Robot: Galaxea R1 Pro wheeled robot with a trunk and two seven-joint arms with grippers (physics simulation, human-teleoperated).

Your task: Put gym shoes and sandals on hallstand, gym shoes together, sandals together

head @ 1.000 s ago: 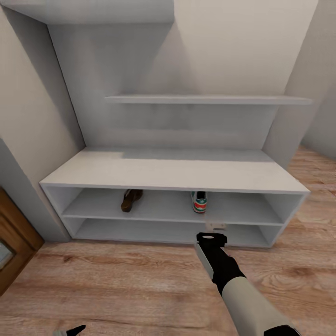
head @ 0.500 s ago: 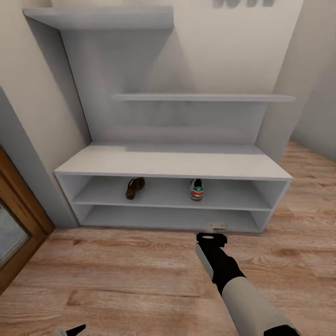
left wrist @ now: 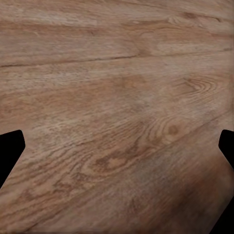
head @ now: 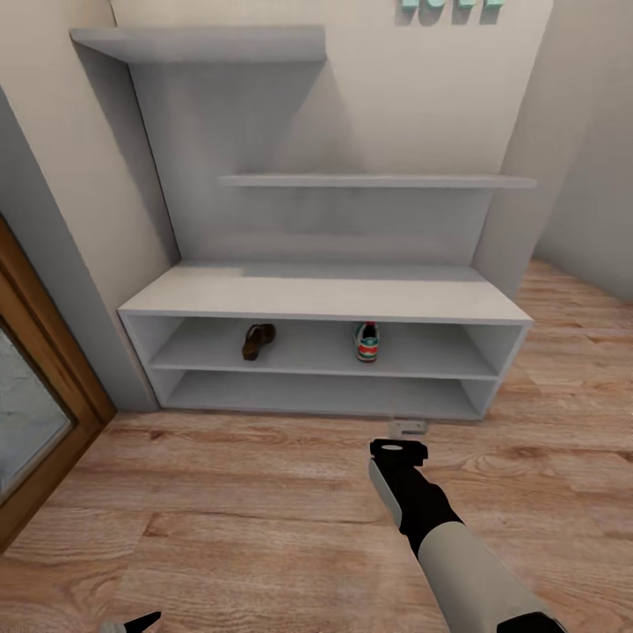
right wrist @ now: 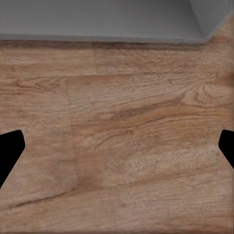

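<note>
Right hand (head: 400, 448) extended forward, low over floor (head: 264, 492)

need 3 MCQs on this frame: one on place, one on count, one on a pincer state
1. Where is the gym shoe?
A. on the floor
B. on the hallstand's upper open shelf level
C. on the bench top

2. How many shoes sit on the hallstand?
A. two
B. three
C. four

3. What is the right pincer holding?
A. a sandal
B. a gym shoe
C. nothing

Answers:
1 B: the head view shows it under the bench top, on the upper of the two open levels.
2 A: one sandal and one gym shoe, apart on the same level.
3 C: the right wrist view shows bare corridor floor between its widely spread fingertips.
</note>
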